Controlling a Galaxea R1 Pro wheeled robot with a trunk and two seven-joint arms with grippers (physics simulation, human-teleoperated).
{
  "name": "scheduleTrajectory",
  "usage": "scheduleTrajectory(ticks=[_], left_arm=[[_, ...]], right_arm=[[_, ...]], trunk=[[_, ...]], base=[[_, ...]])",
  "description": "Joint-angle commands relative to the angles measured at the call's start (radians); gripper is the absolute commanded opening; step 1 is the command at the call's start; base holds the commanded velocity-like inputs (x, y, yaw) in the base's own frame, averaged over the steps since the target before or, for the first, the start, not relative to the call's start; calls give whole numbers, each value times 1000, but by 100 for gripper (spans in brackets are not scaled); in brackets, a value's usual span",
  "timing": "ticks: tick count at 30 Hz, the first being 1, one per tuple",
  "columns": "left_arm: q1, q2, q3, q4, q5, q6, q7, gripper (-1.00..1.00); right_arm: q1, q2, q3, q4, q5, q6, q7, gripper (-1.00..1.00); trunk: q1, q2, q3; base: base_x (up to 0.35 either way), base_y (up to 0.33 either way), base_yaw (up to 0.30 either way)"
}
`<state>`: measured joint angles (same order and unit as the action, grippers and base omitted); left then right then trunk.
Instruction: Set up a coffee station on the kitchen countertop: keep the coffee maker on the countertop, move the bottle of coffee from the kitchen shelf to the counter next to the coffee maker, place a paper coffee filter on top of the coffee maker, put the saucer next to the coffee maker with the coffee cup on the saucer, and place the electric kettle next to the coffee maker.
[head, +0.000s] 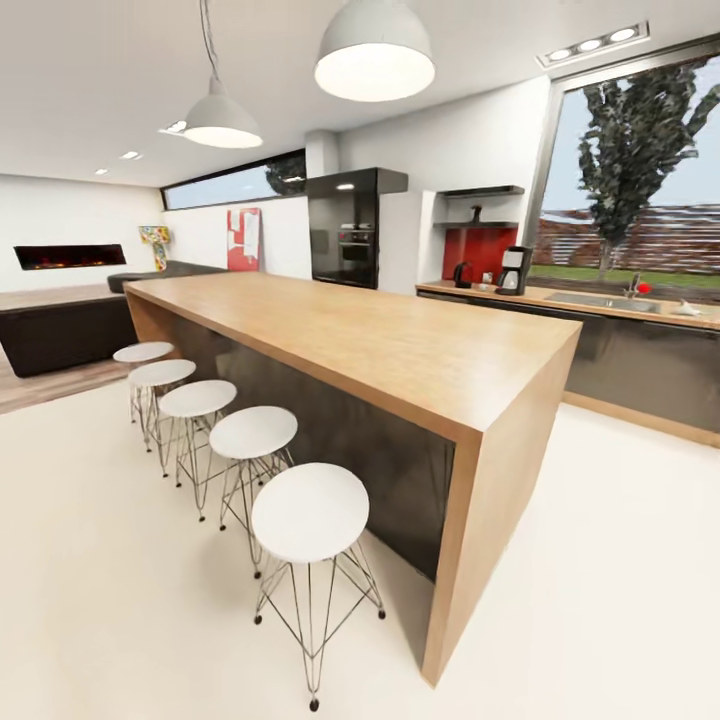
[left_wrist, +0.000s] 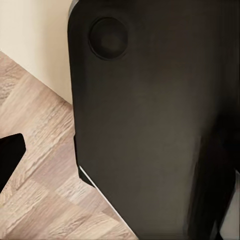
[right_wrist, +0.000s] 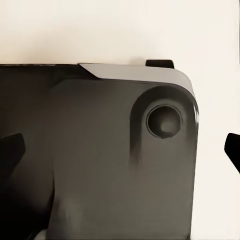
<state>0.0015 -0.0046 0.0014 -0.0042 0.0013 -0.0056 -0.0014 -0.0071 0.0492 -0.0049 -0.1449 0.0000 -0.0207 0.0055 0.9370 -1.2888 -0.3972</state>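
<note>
Far across the room, a black and white coffee maker (head: 514, 270) stands on the wooden kitchen countertop (head: 580, 297). A dark electric kettle (head: 461, 274) stands just left of it. Something small sits between them, too small to tell what. Above them, a small dark bottle (head: 476, 213) rests on the wall shelf (head: 478, 223). My left gripper (left_wrist: 120, 165) hangs beside my own black body, with one dark fingertip (left_wrist: 10, 161) showing far out to the side. My right gripper (right_wrist: 120, 155) is open, its fingertips (right_wrist: 11, 150) spread wide over my black body, holding nothing.
A long wooden island (head: 360, 340) with several white stools (head: 308, 512) stands between me and the counter. White floor runs past the island's near end on the right. A sink (head: 604, 300) is set in the counter by the window. A black oven column (head: 344, 228) stands left of the shelf.
</note>
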Motion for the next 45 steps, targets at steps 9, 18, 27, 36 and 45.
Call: scheduleTrajectory(ticks=[9,18,27,36,45], left_arm=[[0,0,-3,0,0,-1,1,100],[0,0,-3,0,0,-1,1,100],[0,0,-3,0,1,-1,1,100],[0,0,-3,-1,2,-1,0,100],[-4,-1,-3,-2,2,-1,0,100]], right_arm=[[-1,-8,-2,1,0,-2,2,100],[-1,-15,-2,0,0,-2,2,100],[-1,-15,-2,1,0,-1,2,100],[-1,-15,-3,1,0,-1,2,100],[-1,-15,-3,-1,0,-2,2,100]], trunk=[[-35,63,28],[-69,126,56],[-104,189,84],[-138,252,112],[-173,315,140]], base=[[0,0,-259],[0,0,-267],[0,0,-267],[0,0,-267],[0,0,-267]])
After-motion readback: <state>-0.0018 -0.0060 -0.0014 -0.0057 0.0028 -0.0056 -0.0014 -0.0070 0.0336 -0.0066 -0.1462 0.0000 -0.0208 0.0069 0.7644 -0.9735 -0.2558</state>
